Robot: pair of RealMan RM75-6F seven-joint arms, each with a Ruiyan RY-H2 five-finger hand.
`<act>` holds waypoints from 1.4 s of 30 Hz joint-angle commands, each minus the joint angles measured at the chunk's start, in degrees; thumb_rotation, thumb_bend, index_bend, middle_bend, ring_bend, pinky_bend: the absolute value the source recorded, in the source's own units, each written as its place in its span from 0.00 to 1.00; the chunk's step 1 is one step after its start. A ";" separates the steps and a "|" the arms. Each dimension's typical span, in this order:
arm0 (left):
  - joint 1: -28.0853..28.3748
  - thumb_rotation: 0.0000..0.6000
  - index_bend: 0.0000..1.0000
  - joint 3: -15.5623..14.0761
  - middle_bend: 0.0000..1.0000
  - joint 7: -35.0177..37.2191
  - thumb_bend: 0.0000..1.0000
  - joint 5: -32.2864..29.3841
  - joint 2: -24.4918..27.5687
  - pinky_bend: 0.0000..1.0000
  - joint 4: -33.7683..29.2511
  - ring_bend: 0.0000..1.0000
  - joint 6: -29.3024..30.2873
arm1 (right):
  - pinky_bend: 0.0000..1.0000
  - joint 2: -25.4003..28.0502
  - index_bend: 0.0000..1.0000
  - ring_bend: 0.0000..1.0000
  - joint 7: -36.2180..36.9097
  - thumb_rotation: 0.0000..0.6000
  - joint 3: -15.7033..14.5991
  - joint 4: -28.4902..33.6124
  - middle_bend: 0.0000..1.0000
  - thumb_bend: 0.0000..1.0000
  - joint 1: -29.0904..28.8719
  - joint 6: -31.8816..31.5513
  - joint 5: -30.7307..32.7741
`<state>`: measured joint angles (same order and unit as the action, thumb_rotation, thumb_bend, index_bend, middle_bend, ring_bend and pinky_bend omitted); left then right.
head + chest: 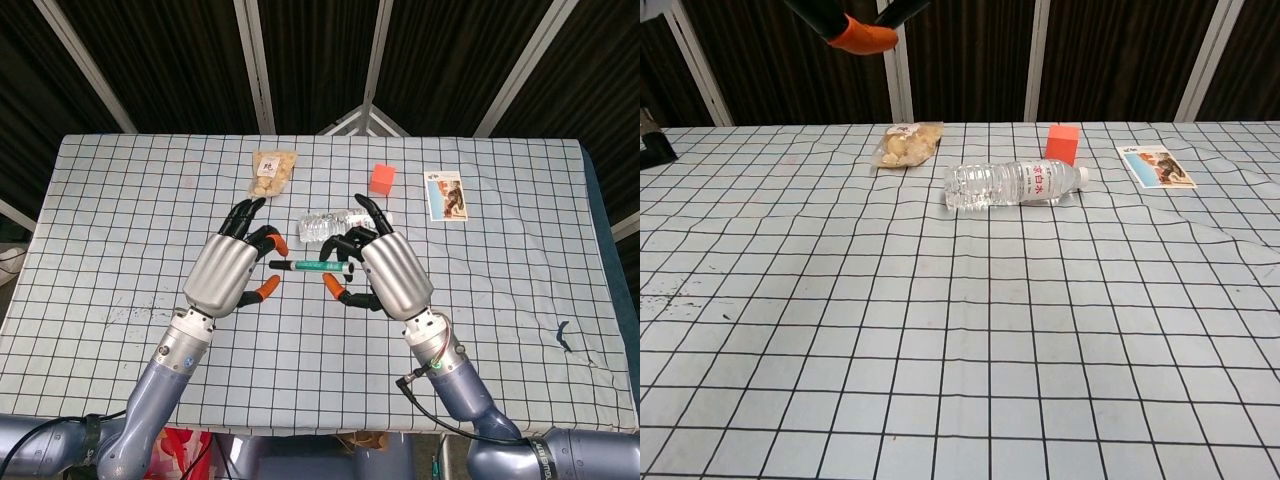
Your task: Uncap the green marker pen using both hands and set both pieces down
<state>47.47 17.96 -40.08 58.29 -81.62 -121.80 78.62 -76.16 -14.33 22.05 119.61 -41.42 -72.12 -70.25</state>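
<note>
Checked tablecloth (pixel 120 220), dark slats behind. Green marker (pixel 310 266) held level just in front of bottle (pixel 328 225). Left hand (pixel 232 273) pinching one end, right hand (pixel 385 275) pinching the other. Probably light, stiff, slick; cap prob. tight, so grip near ends, pull straight apart.

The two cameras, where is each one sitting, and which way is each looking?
Head view: sits high above the table and looks down on it; both arms show, the left hand and right hand holding the green marker between them.
Chest view: sits low at the near edge and looks forward and down across the table toward the dark back wall; an orange fingertip and a black finger poke in at the top.
Both views share the water bottle, snack bag, orange block and picture card.
</note>
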 commanded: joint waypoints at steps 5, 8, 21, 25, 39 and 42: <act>0.28 1.00 0.48 0.22 0.37 0.02 0.43 0.46 -0.74 0.00 0.38 0.00 0.44 | 0.06 0.29 0.94 0.48 -0.26 1.00 0.17 0.38 0.75 0.69 -0.08 -0.20 0.43; 0.28 1.00 0.48 0.24 0.37 -0.07 0.44 0.50 -0.74 0.00 0.19 0.00 0.57 | 0.06 0.24 0.94 0.48 -0.23 1.00 0.13 0.31 0.76 0.69 -0.11 -0.22 0.60; 0.62 1.00 0.49 0.41 0.37 -0.86 0.44 -0.21 -1.09 0.00 0.20 0.00 0.76 | 0.06 0.44 0.95 0.48 -0.40 1.00 0.01 0.41 0.76 0.69 -0.23 -0.27 0.99; 1.01 1.00 0.50 0.56 0.38 -1.07 0.44 -0.27 -1.71 0.00 0.65 0.00 0.77 | 0.06 0.46 0.95 0.49 -0.26 1.00 -0.04 0.50 0.76 0.69 -0.26 -0.34 0.88; 1.00 1.00 0.55 0.70 0.39 -1.93 0.46 -0.35 -1.62 0.00 -0.01 0.00 1.62 | 0.06 0.56 0.95 0.49 0.05 1.00 -0.32 0.35 0.76 0.69 -0.14 -0.52 0.67; 1.01 1.00 0.56 0.77 0.40 -2.02 0.46 -0.59 -1.69 0.00 -0.07 0.00 1.74 | 0.06 0.63 0.95 0.50 -0.04 1.00 -0.36 0.31 0.77 0.69 -0.13 -0.50 0.79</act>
<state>48.48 18.72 -42.10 57.73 -83.29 -121.86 80.35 -75.54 -14.35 21.70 119.95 -41.56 -72.62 -69.48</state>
